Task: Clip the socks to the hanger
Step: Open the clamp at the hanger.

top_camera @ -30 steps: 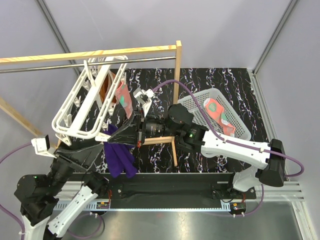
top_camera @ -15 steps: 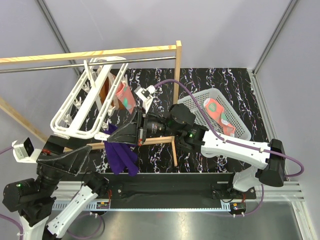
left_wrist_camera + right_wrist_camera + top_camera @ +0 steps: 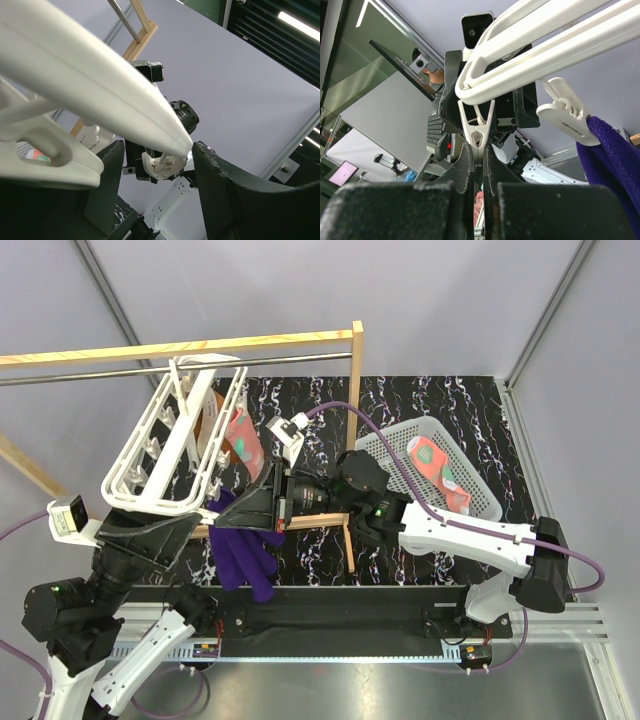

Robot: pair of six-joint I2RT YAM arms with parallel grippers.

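Note:
The white hanger [image 3: 165, 455] hangs tilted from the metal rod. One coral-pink sock [image 3: 243, 440] hangs inside its frame. A second one [image 3: 440, 465] lies in the basket. My right gripper [image 3: 255, 508] is under the hanger's near end. In the right wrist view it [image 3: 477, 147] is shut on the lower end of a white clip [image 3: 479, 127] dangling from the hanger [image 3: 545, 45]. My left gripper [image 3: 150, 530] is under the hanger's near right corner. In the left wrist view its jaws [image 3: 157, 146] stand wide apart with a hanger bar [image 3: 100, 95] running over them.
A purple sock [image 3: 245, 555] hangs from a clip at the hanger's near edge, beside my right gripper. An orange-brown sock [image 3: 210, 420] hangs in the frame. The white mesh basket [image 3: 480, 480] stands right. The wooden rack's beam [image 3: 200, 348] and post [image 3: 356, 390] cross the back.
My left arm swung out to the left and came back under the hanger's corner. The hanger has turned more end-on and the purple sock has swung. My right gripper stays on the clip.

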